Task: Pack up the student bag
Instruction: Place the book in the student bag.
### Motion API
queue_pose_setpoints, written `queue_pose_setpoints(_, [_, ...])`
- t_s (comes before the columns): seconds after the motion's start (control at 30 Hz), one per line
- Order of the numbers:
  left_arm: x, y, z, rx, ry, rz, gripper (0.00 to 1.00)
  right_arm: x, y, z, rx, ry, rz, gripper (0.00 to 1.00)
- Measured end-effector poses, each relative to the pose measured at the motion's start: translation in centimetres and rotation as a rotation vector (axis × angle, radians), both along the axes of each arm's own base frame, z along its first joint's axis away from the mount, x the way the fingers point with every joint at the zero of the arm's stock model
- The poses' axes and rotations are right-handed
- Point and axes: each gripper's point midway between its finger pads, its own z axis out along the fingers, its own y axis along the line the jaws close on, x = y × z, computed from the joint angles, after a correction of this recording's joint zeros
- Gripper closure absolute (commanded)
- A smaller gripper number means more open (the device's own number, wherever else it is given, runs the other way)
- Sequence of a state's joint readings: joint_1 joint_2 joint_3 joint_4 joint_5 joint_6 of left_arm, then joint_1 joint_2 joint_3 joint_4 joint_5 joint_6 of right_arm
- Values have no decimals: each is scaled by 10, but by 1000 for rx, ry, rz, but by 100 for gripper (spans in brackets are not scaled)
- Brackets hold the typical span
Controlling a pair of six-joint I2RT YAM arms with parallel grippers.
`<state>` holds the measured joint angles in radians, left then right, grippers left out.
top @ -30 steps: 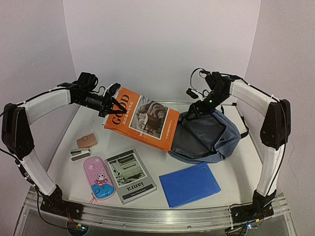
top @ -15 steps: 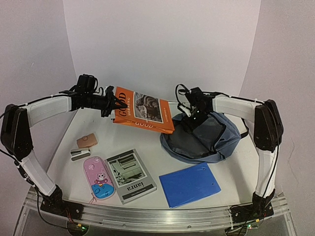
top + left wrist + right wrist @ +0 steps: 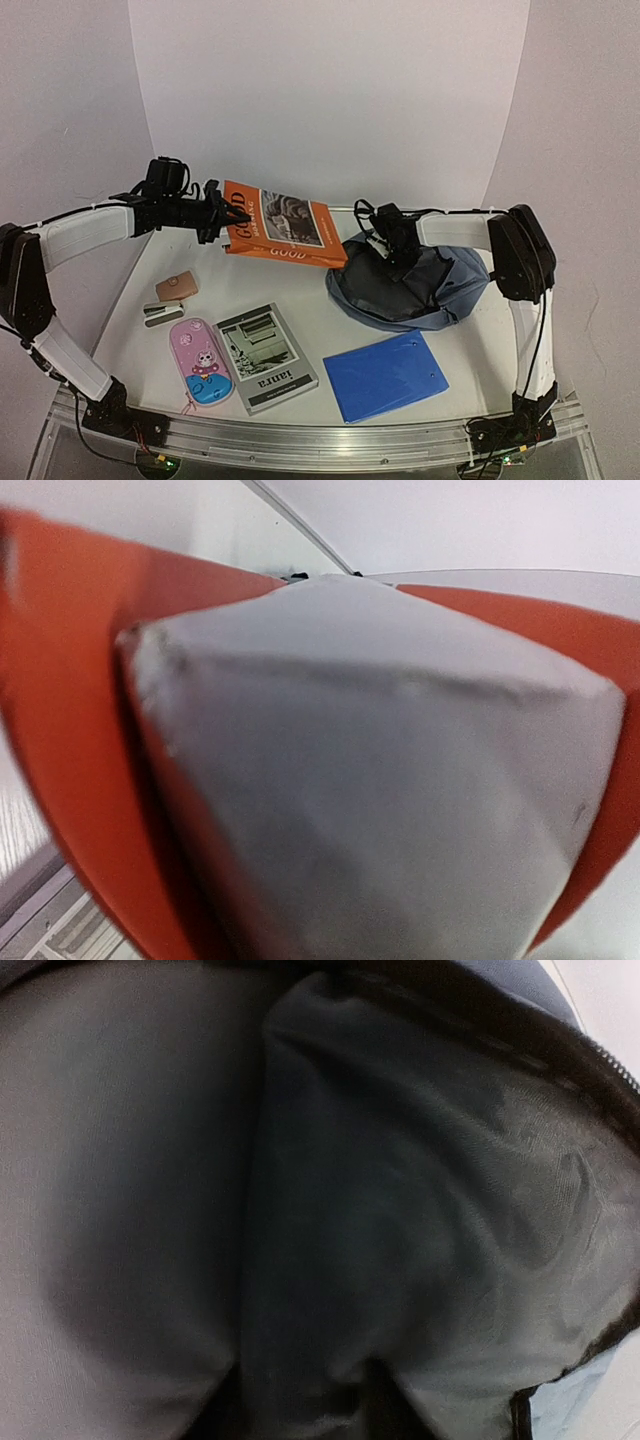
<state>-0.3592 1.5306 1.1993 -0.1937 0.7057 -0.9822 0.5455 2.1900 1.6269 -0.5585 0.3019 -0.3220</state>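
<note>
The student bag [image 3: 432, 292], slate-blue with its mouth open toward the left, lies at the right of the table. My right gripper [image 3: 397, 248] sits low inside the bag's open mouth. In the right wrist view a fold of the grey lining [image 3: 450, 1210] bunches down into the jaws beside the dark zipper [image 3: 592, 1062]; the fingers themselves are hidden. My left gripper [image 3: 228, 215] is shut on the left edge of an orange book [image 3: 290, 232], held in the air just left of the bag. The left wrist view shows only its orange cover [image 3: 70, 730] and grey page block [image 3: 380, 780].
On the table lie a bright-blue folder [image 3: 385, 375] front right, a grey booklet [image 3: 265, 357], a pink pencil case [image 3: 200, 362], a small brown case [image 3: 176, 286] and a grey stapler-like item [image 3: 160, 314]. Walls close off the back and both sides.
The right gripper came down into the bag's mouth and its jaws closed, bunching the fabric. The left arm tipped the book flatter and carried it slightly sideways.
</note>
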Motion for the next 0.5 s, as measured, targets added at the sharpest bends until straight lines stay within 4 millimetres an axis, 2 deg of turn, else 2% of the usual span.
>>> queue_pose_setpoints(0.07, [-4, 1, -7, 1, 20, 0, 92, 2, 1, 3, 10, -6, -7, 99])
queue_pose_setpoints(0.23, [-15, 1, -13, -6, 50, -25, 91, 13, 7, 22, 94, -9, -41, 100])
queue_pose_setpoints(0.43, [-34, -10, -8, -36, 58, -94, 91, 43, 15, 68, 330, -47, -142, 100])
queue_pose_setpoints(0.5, [-38, -16, -8, -47, 64, -117, 91, 48, 18, 78, 402, -48, -182, 100])
